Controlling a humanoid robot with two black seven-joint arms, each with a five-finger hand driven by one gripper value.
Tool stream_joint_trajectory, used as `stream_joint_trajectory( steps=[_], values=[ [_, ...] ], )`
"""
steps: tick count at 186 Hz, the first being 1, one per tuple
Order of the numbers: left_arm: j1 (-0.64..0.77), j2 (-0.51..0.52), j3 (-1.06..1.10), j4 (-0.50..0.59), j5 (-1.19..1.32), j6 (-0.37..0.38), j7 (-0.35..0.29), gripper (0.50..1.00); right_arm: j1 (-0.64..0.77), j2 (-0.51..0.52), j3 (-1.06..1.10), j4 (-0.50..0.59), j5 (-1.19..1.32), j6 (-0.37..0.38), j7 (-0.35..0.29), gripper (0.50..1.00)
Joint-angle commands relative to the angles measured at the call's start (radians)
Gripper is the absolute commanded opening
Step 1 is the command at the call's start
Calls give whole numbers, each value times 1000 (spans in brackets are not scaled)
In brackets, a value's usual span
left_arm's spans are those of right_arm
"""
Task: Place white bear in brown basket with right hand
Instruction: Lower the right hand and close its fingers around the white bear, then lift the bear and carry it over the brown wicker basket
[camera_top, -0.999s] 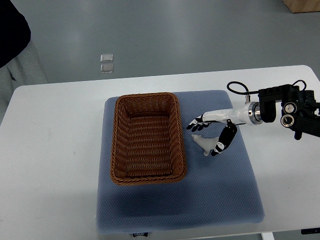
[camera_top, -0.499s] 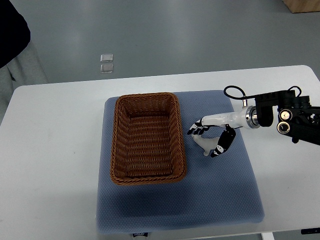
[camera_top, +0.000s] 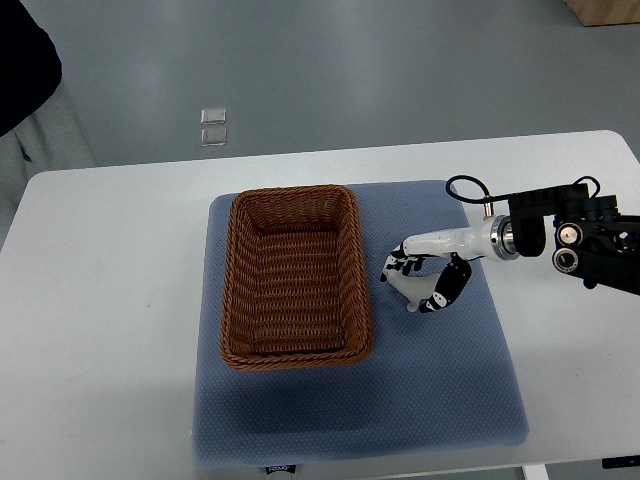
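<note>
A small white bear lies on the blue mat, just right of the brown wicker basket. My right hand comes in from the right edge and sits over the bear. Its fingers curl down on the bear's far side and the thumb on its near side, closing around it. The bear still rests on the mat and is partly hidden by the fingers. The basket holds nothing. The left arm does not show.
The mat lies on a white table. A person's dark sleeve and grey clothing show at the top left corner. Two small clear squares lie on the floor beyond the table.
The right hand has lowered onto the bear and its fingers, spread a second ago, have curled in around it. The forearm has dropped slightly. The bear and basket have not moved.
</note>
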Motion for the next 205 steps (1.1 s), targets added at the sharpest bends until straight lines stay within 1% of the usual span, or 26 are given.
stream_joint_trajectory(
  steps=[1,8,13,19,24,29,36,39,40,45,50,60,65,135,205],
  values=[
    [0,0,0,0,0,1,0,1000,0,2,-1,0,-3,1,0,723],
    [0,0,0,0,0,1,0,1000,0,2,-1,0,-6,1,0,711],
    [0,0,0,0,0,1,0,1000,0,2,-1,0,-8,2,0,689],
    [0,0,0,0,0,1,0,1000,0,2,-1,0,-8,2,0,676],
    [0,0,0,0,0,-1,0,1000,0,1,-1,0,-8,2,0,648],
    [0,0,0,0,0,1,0,1000,-1,1,-1,0,-8,2,1,635],
    [0,0,0,0,0,1,0,1000,-1,1,-1,0,-8,2,0,599],
    [0,0,0,0,0,1,0,1000,0,1,-1,0,-8,4,0,590],
    [0,0,0,0,0,-1,0,1000,-1,1,-1,0,-8,4,0,580],
    [0,0,0,0,0,1,0,1000,0,1,-1,0,-8,4,0,568],
    [0,0,0,0,0,1,0,1000,0,-1,-1,0,-8,4,0,543],
    [0,0,0,0,0,1,0,1000,0,-1,-1,0,-8,5,0,529],
    [0,0,0,0,0,-1,0,1000,0,-1,-1,0,-8,5,0,511],
    [0,0,0,0,0,1,0,1000,7,-16,0,0,-8,9,1,509],
    [0,0,0,0,0,1,-2,1000,62,-59,11,0,-3,13,1,509]
  ],
)
